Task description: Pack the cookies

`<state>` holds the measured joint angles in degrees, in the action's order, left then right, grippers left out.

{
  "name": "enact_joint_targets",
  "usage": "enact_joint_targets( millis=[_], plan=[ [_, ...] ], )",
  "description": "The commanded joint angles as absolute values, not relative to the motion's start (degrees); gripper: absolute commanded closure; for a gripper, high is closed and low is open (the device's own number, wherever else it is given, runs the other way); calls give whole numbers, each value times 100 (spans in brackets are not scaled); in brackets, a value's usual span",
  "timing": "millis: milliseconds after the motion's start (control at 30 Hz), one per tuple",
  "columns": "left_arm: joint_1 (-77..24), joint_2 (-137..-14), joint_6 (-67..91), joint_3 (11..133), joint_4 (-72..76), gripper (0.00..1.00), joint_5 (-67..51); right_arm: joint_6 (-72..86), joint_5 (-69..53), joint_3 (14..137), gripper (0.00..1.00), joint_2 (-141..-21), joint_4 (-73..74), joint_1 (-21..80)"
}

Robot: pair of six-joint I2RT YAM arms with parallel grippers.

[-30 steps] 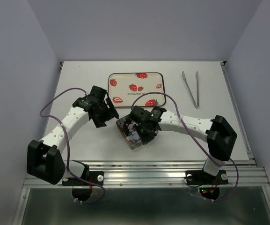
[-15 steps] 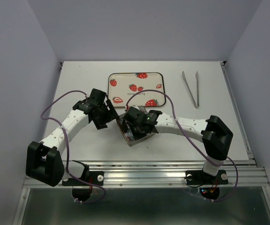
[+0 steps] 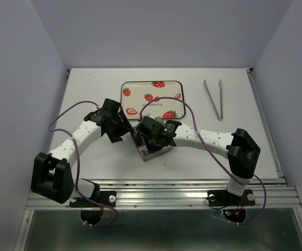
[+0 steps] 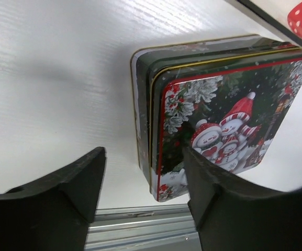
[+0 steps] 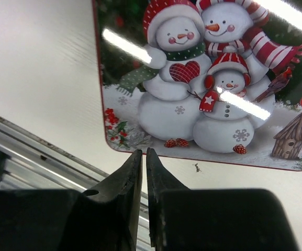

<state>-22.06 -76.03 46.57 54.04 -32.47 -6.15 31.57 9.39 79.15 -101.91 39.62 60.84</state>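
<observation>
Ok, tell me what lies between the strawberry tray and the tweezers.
Only bare white table, seen in the top view, between the strawberry tray and the tweezers.

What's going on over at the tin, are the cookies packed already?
Both arms are at the snowman tin near the table's front edge. Its lid is on, so no cookies show. The right gripper, shut on nothing, is over a corner of the lid; I can't tell if it touches. The left gripper is open beside the tin, not gripping it. The strawberry tray behind holds no cookies, and the tongs lie far right.
</observation>
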Motion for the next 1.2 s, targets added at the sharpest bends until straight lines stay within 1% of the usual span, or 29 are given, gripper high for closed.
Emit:
enact_joint_targets(
  millis=[0, 33, 100, 133, 233, 267, 300, 433, 600, 633, 800, 867, 1033, 1133, 1167],
  plan=[
    [-2215, -7681, 4702, 5949, -3173, 31, -457, 3059, 861, 8577, 87, -9800, 4350, 6117],
    [-2215, -7734, 4693, 6002, -3164, 38, -457, 3032, 809, 8630, 87, -9730, 4385, 6117],
    [-2206, -7769, 4702, 6143, -3068, 45, -457, 3023, 887, 8858, 87, -9729, 4430, 6048],
    [-2206, -7848, 4685, 6204, -2963, 52, -457, 3050, 949, 8929, 87, -9773, 4447, 5986],
    [-2206, -8041, 4641, 6556, -2926, 67, -457, 3295, 1116, 9122, 88, -9861, 4447, 5486],
    [-2206, -8173, 4606, 6644, -2935, 75, -457, 3313, 1116, 9158, 88, -9931, 4430, 5336],
    [-2223, -8226, 4562, 6740, -2927, 78, -431, 3296, 1116, 9193, 89, -9975, 4404, 5091],
    [-2215, -8411, 4474, 6689, -2804, 90, -413, 2989, 1125, 9072, 89, -10169, 3983, 4711],
    [-2215, -8543, 4430, 6232, -2611, 92, -413, 2884, 897, 8587, 90, -10458, 3297, 4518],
    [-2215, -8613, 4395, 6153, -2532, 95, -430, 2778, 853, 8561, 90, -10624, 3122, 4518],
    [-2224, -8832, 4465, 5652, -2417, 96, -351, 2909, 870, 8341, 93, -11126, 3120, 4518],
    [-2232, -9104, 4430, 5695, -2487, 100, -299, 2971, 896, 8271, 93, -11153, 3120, 4518],
    [-2215, -9202, 4333, 5827, -2820, 100, -35, 2796, 853, 8341, 93, -10995, 3138, 4518],
    [-2224, -9193, 4272, 6011, -2979, 100, 185, 2690, 914, 8665, 92, -10951, 3348, 4518],
    [-2224, -9202, 4254, 6081, -2988, 100, 185, 2655, 914, 8962, 91, -10960, 3401, 4518]
  ],
)
